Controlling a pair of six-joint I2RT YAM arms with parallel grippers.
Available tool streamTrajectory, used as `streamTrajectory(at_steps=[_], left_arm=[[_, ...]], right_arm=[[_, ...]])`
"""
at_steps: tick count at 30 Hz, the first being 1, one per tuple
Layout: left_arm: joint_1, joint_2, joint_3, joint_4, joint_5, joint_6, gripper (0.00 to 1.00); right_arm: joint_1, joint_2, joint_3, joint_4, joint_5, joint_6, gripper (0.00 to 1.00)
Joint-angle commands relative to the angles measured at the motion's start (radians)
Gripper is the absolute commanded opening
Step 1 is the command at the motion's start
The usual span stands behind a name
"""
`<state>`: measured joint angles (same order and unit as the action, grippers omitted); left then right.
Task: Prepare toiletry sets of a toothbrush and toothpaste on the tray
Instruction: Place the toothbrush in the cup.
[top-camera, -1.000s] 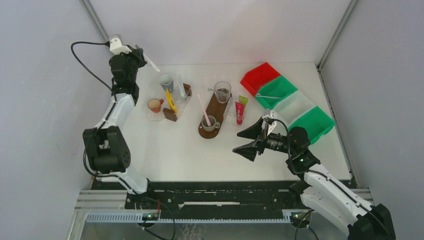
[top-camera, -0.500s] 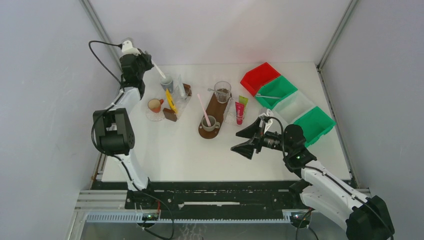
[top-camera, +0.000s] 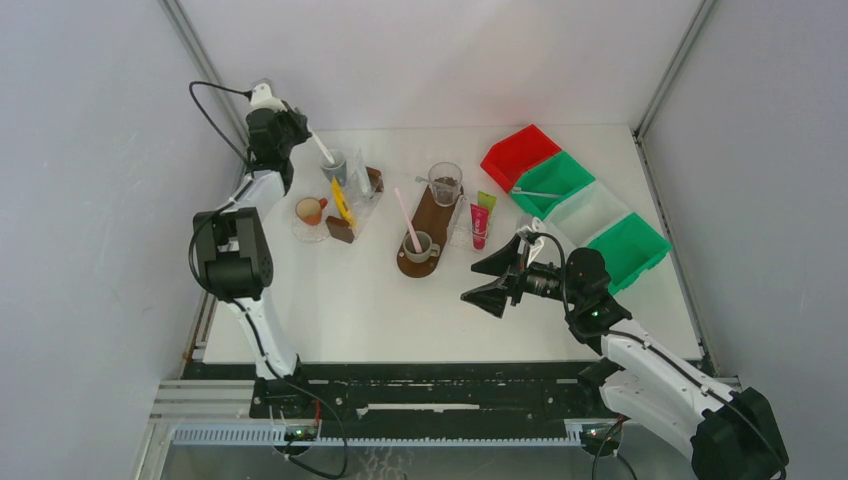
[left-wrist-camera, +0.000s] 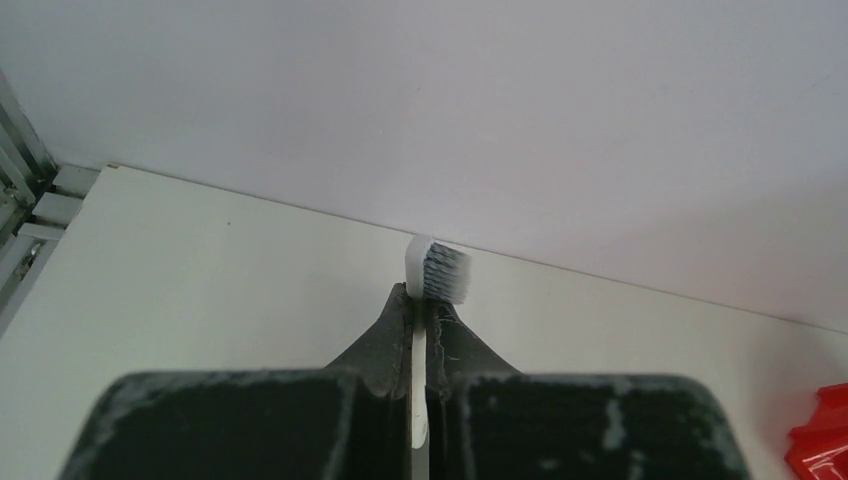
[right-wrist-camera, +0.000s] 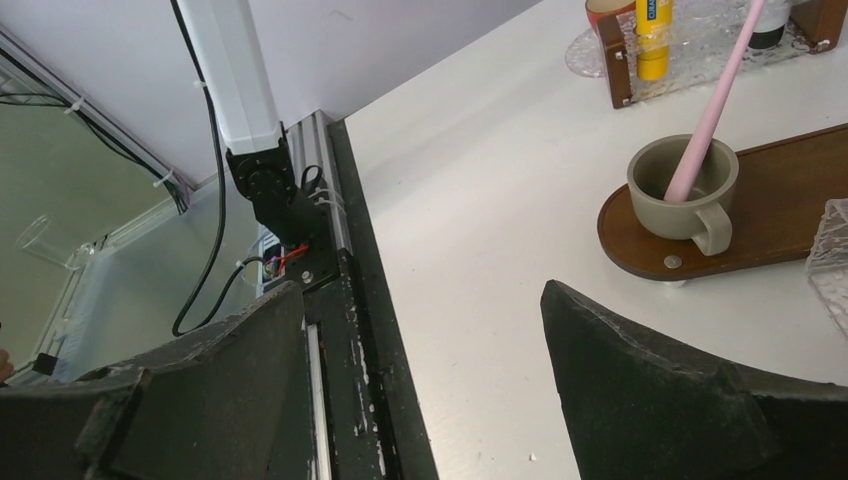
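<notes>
Top external view — left claw (top-camera: 293, 127) gripped the white toothbrush (top-camera: 318, 146), long axis slanting down to the cup (top-camera: 334, 166) just beside | my right claw (top-camera: 478, 284) gaped wide, nearer the toothpaste (top-camera: 479, 226).

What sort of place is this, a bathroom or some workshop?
Probably a robotics test booth, not a bathroom: a white table boxed in by plain panels, a left arm and right arm bolted at its near edge, and plastic sorting bins.
</notes>
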<state>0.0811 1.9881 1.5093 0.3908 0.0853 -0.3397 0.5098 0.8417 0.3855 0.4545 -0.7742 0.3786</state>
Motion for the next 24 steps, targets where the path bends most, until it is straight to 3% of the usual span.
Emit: streamTrajectory(at_steps=[1,10,14,19,24], left_arm=[[0.005,0.017,0.047,0.005,0.016,0.007,0.0],[0.004,0.032,0.018,-0.009,0.022,0.01,0.1],[0.004,0.009,-0.018,-0.005,0.035,0.005,0.21],[0.004,-0.041,-0.078,0.006,0.037,-0.009,0.4],[0.005,-0.161,-0.175,0.025,-0.029,-0.021,0.55]], right_arm=[[-0.007,0.001,0.033,0.041,0.01,-0.029,0.95],[-0.011,0.01,0.033,0.041,0.005,-0.026,0.95],[-0.013,0.008,0.033,0.038,0.004,-0.024,0.96],[-0.016,-0.006,0.034,0.031,0.004,-0.016,0.96],[-0.017,-0.044,0.035,0.0,0.011,-0.014,0.95]])
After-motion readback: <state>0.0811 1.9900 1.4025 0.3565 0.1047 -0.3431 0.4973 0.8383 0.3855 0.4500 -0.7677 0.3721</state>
